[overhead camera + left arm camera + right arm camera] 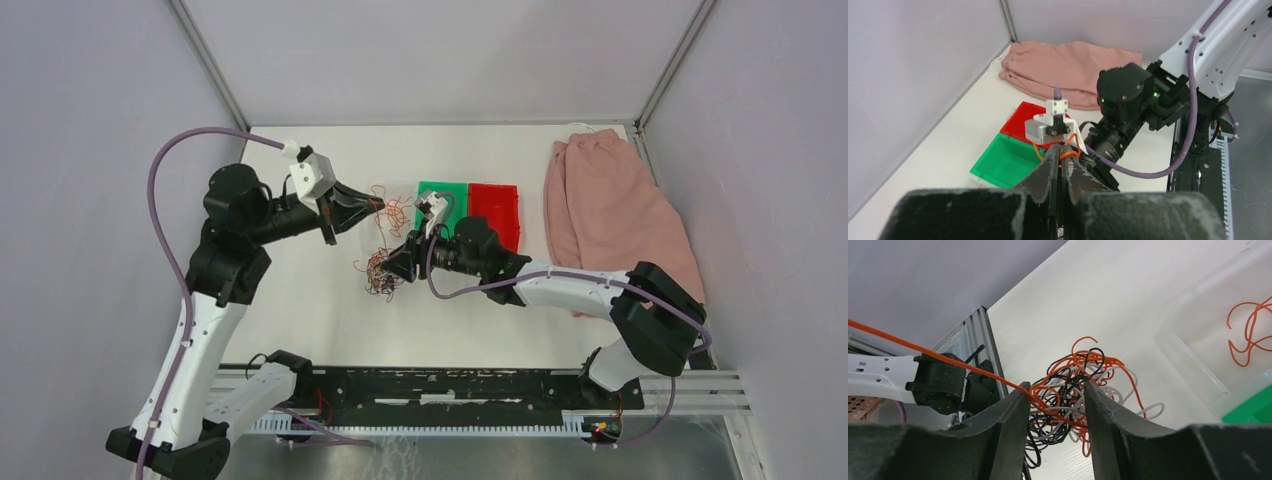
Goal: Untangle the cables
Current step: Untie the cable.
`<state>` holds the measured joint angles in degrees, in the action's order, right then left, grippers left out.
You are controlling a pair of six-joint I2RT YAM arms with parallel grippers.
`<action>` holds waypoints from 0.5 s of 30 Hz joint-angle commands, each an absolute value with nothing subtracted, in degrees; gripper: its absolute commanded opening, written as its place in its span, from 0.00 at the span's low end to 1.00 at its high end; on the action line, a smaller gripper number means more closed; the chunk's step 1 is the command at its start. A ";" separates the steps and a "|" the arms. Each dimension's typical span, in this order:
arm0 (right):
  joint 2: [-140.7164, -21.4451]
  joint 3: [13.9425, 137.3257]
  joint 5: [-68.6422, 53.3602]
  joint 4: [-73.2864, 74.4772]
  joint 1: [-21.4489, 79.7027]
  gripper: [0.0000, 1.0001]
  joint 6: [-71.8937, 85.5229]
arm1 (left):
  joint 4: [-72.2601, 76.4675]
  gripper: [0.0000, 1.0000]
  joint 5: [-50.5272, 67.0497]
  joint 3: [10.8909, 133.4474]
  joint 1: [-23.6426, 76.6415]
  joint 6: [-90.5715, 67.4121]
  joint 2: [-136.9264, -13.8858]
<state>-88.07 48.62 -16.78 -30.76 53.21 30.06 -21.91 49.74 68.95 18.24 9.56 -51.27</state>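
- While the left gripper (1064,152) has its fingers pressed together on an orange strand (973,371), the right gripper (1055,387) stands spread, one finger on either side of the cables (1075,365).
- The cables lie as a rounded knot of orange, black and white loops on the white table (300,320), near the clear tray (1193,367). The knot itself has no clear long axis.
- The pinched orange strand is drawn straight. Its line runs out of the knot, past one finger of the right gripper, and slants up towards the left gripper.
- A loose orange wire (1248,330) lies curled inside the clear tray, beside the green bin (440,195).
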 commanded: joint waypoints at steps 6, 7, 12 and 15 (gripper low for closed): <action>-88.44 43.27 -13.85 -32.45 53.44 0.50 26.27 | -14.94 0.03 52.30 83.42 18.10 2.32 -55.05; -88.38 42.58 -13.81 -32.63 53.51 0.51 26.03 | -14.78 0.03 52.35 84.76 18.11 2.15 -55.48; -86.44 39.46 -12.92 -33.35 53.50 0.54 24.49 | -13.10 0.03 52.19 90.08 18.06 1.49 -57.13; -85.62 39.27 -12.73 -31.60 53.48 0.55 23.25 | -10.78 0.03 51.12 92.86 18.04 0.16 -58.05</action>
<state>-87.02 40.60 -14.48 -34.65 53.25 26.37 -20.12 51.16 86.35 18.22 4.54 -58.30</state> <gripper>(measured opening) 0.546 0.052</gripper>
